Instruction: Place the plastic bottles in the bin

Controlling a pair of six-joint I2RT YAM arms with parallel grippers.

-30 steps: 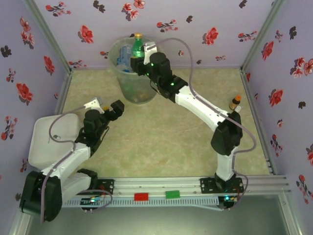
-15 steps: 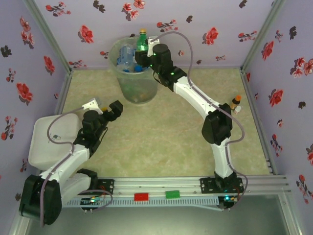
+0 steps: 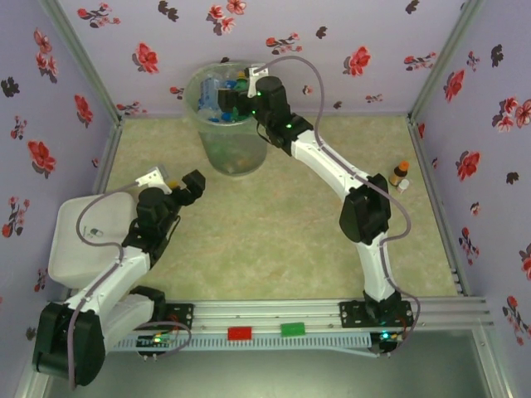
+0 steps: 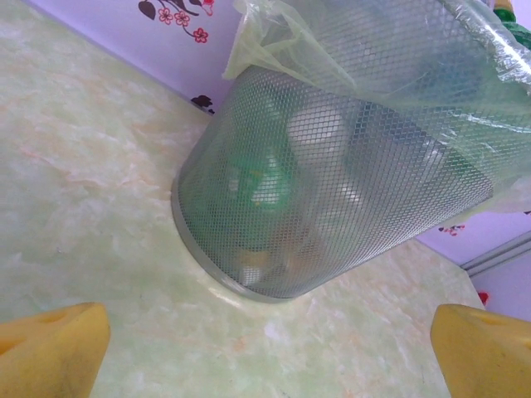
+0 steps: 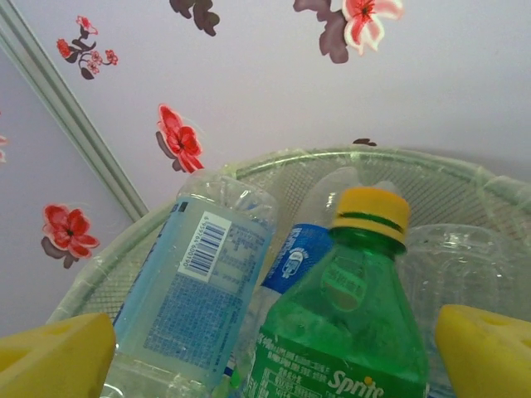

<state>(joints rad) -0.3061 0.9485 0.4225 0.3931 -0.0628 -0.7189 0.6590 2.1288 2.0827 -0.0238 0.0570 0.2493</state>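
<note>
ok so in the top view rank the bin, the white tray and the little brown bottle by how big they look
1-2. bin and white tray: they look about alike, and the left arm hides part of the tray, so no ranking.
3. brown bottle: by far the smallest.

Bright, even light across the overhead view, soft, barely a shadow on the tabletop [image 3: 290,240], colours a touch washed. Left wrist view: hazy and milky, a pale sheen on the bin [image 4: 348,166]. Right wrist view: green bottle [image 5: 348,332] crisp, but the yellow pads [image 5: 58,356] of the right claw [image 5: 272,352] smear out of focus in the corners.
</note>
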